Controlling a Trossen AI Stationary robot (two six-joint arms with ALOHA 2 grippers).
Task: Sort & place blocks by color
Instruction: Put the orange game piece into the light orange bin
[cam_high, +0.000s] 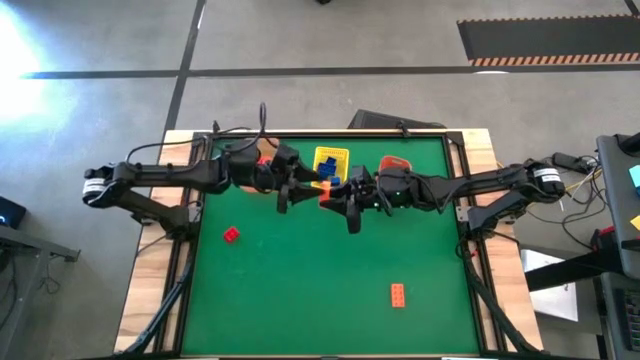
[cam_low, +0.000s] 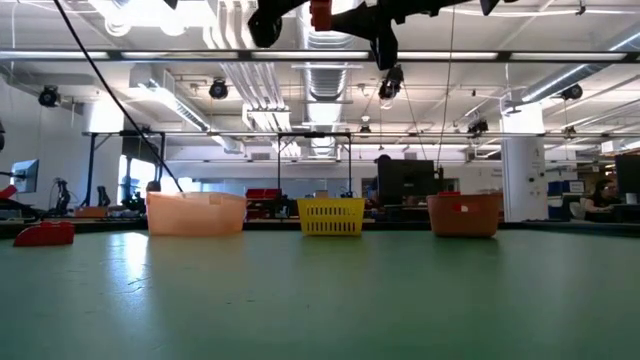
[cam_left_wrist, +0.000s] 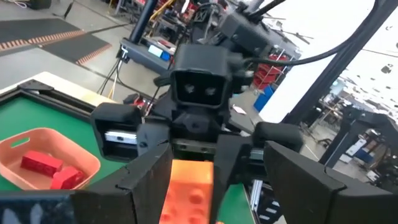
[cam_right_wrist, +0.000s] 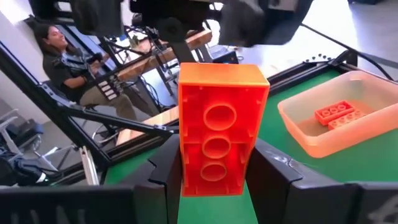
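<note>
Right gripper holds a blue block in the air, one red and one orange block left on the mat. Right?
Wrong colour: right wrist view shows the right gripper holding an orange block. Red block and second orange block are on the mat.

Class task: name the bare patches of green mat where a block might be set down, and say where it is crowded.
Bare mat lies between the red block and the orange block, along the near edge. Crowded: the far edge, where both grippers meet beside the yellow basket.

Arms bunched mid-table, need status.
Right claw shut on orange brick, in the air near yellow basket. Left claw open around it, looks like handover. Red brick, spare orange brick loose on mat.
</note>
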